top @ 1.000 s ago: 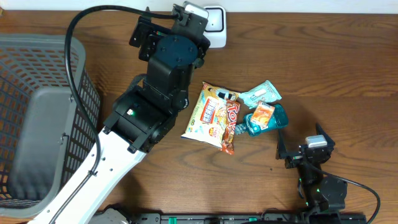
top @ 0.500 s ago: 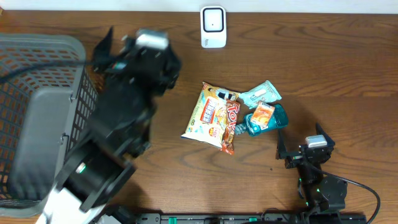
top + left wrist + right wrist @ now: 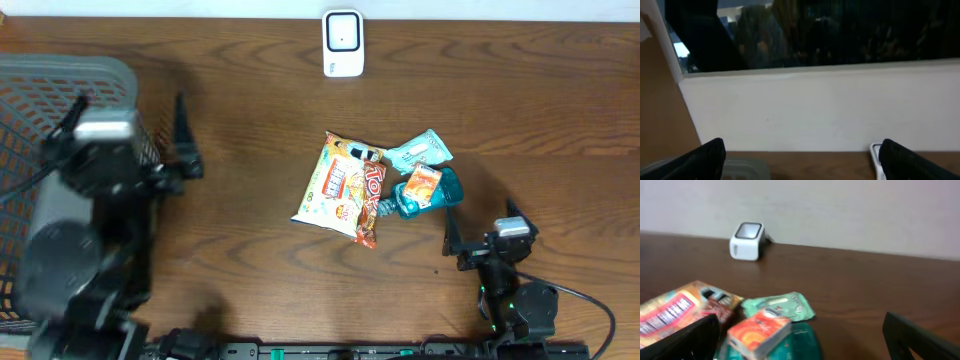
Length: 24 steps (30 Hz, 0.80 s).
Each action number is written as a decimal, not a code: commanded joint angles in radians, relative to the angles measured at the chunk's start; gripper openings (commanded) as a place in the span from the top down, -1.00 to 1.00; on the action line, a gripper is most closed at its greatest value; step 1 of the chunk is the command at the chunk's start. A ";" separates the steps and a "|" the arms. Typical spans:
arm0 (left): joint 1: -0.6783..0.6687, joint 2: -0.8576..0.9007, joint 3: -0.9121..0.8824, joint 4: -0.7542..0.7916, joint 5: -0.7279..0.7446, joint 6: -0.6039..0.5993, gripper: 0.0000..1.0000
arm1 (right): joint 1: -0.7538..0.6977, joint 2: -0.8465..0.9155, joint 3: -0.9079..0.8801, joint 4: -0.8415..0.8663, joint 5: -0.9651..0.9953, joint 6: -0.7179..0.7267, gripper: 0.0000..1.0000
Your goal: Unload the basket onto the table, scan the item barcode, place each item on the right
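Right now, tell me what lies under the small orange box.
A teal bottle lies under the orange box, its right side sticking out. The part beneath the box, and any barcode there, is hidden.

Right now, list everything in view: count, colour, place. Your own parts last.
scanner: one, white, far edge, centre
basket: one, grey mesh, left side
snack bag: one, yellow and white, table centre
wrapped bar: one, orange-red, on the snack bag's right edge
flat pouch: one, mint green, behind the teal bottle
teal bottle: one, teal with a small orange box on it, right of the bar
table: one, brown wood
left gripper: one, black, open, above the basket side
right gripper: one, black, open, near edge, right, facing the pile
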 commanded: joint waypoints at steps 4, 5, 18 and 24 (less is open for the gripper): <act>0.137 -0.109 -0.007 -0.016 0.234 -0.159 -0.96 | 0.004 0.001 -0.002 -0.002 -0.029 0.508 -0.98; 0.154 -0.122 -0.007 -0.019 0.261 -0.175 -0.96 | 0.004 0.001 -0.002 -0.001 -0.042 0.542 -0.98; 0.387 -0.355 -0.023 -0.096 0.586 -0.287 -0.96 | 0.004 0.001 -0.002 0.022 -0.585 0.589 -0.99; 0.375 -0.440 -0.024 -0.098 0.583 -0.286 -0.96 | 0.004 0.001 -0.002 0.019 -0.748 0.589 -0.99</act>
